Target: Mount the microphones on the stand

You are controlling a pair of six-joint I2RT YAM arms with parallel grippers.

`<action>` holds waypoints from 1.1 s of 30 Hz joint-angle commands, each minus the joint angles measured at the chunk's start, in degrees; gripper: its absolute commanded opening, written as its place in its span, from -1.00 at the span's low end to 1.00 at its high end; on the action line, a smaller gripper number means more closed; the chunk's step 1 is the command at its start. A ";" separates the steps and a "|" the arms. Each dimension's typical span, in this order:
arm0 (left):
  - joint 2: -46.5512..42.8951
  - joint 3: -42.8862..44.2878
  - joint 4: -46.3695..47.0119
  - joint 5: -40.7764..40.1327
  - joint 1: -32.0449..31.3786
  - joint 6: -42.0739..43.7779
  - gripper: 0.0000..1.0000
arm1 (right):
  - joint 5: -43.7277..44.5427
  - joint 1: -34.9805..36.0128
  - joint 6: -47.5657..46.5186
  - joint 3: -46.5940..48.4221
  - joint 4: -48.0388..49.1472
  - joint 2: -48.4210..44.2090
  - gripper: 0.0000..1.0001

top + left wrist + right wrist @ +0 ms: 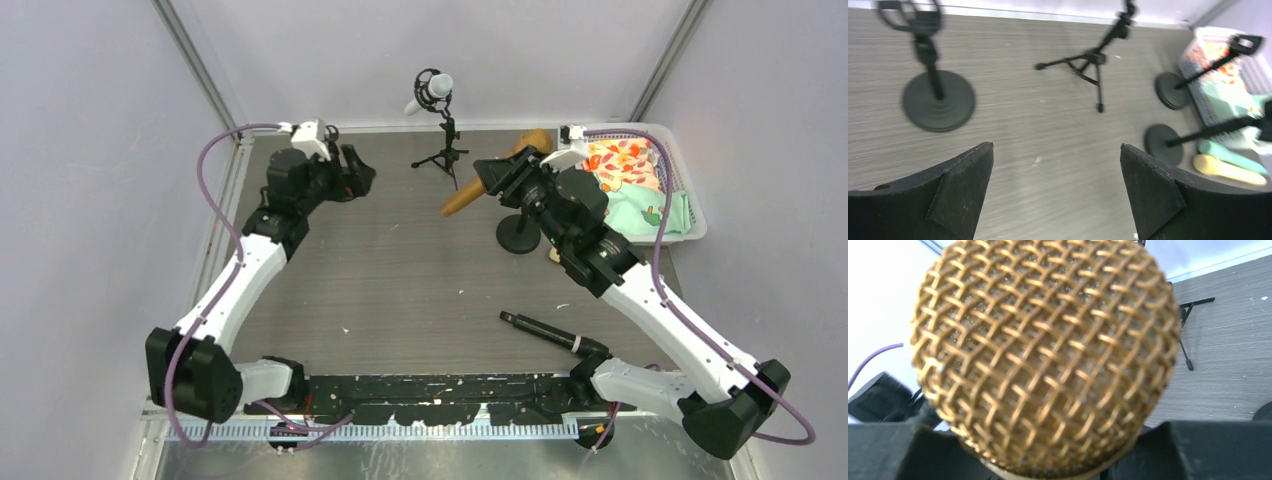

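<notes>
My right gripper (500,178) is shut on a gold microphone (472,193), held tilted above the table. Its mesh head (1048,350) fills the right wrist view, between the black fingers (893,450). A white microphone (430,92) sits in the clip of a tripod stand (445,150) at the back. A black microphone (540,330) lies on the table near the front. My left gripper (358,176) is open and empty (1057,146) over bare table. Teal (1230,156) and cream-yellow (1228,170) microphones lie side by side at the right.
A round-base stand (518,235) stands just below my right gripper. The left wrist view shows another round-base stand (938,100) at the left and two more (1172,90) (1162,142) at the right. A white basket (690,200) holding patterned cloth sits at the back right.
</notes>
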 commanded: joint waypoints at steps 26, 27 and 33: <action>36.70 24.62 25.21 27.34 23.64 -4.50 0.99 | 0.48 0.04 -5.04 -0.65 -9.49 -8.76 -0.98; 37.34 25.14 25.30 28.08 23.63 -4.50 0.98 | 0.52 0.02 -5.16 -0.61 -9.80 -8.87 -0.98; 40.56 27.13 24.17 29.30 23.63 -3.89 0.84 | 0.87 0.03 -5.06 -0.98 -10.40 -9.85 -0.99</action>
